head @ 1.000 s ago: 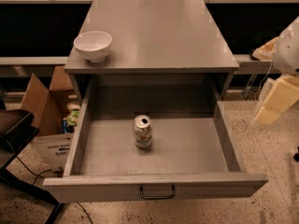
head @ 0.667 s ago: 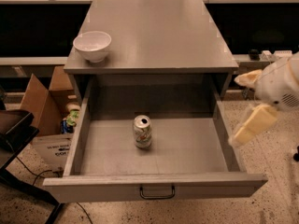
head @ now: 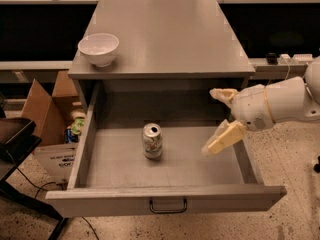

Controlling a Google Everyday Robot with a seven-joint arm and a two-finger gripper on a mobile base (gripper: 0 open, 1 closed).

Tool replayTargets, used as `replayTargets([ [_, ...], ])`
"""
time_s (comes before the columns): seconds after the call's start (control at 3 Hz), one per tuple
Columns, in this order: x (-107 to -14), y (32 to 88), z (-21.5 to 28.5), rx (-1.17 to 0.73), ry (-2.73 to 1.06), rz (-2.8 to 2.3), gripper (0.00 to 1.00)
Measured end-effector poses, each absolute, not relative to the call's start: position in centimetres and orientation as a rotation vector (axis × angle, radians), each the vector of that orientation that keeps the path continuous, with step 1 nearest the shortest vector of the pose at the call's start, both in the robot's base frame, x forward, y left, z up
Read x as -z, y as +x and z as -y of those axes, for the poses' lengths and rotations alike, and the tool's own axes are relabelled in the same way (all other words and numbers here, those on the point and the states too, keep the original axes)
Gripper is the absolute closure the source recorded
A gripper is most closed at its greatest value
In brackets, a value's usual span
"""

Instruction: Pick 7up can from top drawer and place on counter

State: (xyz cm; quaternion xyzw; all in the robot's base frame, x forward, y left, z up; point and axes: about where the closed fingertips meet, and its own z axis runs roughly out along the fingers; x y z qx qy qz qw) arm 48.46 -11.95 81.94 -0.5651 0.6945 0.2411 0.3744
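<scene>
Silvery 7up can (head: 152,140) stands upright in the top drawer (head: 100,202), apart from the spread hand (head: 220,118).

The 7up can (head: 152,140) is standing upright near the middle of the pulled-out top drawer (head: 100,200), touching none of its walls. The gripper (head: 218,119) is hanging over the drawer's right side, its two fingers spread wide. A white bowl (head: 99,48) is sitting on the counter (head: 170,39), above the drawer's left rear corner.
</scene>
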Motion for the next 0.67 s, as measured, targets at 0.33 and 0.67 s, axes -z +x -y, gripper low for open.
replayTargets([
  [0.33,-81.9,48.5,11.9,-0.618,-1.447,-1.778,0.00],
  [0.67,-79.5,50.0,8.7,-0.721,-1.419,-1.688,0.00],
])
